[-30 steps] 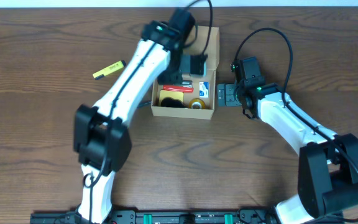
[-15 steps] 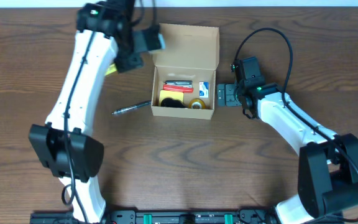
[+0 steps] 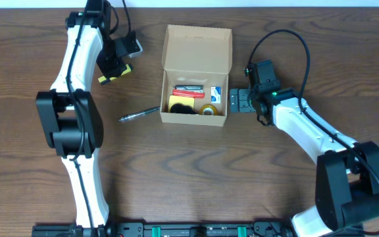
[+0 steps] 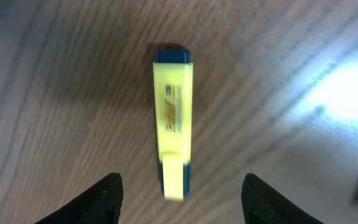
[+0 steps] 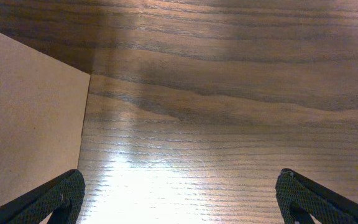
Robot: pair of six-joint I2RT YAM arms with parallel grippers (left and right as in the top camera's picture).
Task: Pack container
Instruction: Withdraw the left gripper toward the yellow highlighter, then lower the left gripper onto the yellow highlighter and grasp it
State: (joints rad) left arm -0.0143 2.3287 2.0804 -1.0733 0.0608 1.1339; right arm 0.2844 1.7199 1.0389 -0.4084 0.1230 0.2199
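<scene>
The container, a tan cardboard box with its flap lid standing open at the back, sits mid-table with several small items inside. A yellow highlighter lies on the table to its left. My left gripper hovers over it, open. In the left wrist view the highlighter points lengthwise toward the gap of the left gripper, untouched. My right gripper rests open just right of the box. The right wrist view shows the box wall left of the right gripper, with bare wood between the fingers.
A silver pen lies on the table left of the box's front corner. Inside the box are a red pen, a yellow pad, a black item, a tape roll and a blue-white item. Dark wood table all round.
My left arm has swung from above the box out to the far left, over the highlighter, with its jaws slightly wider. The right arm has not moved.
</scene>
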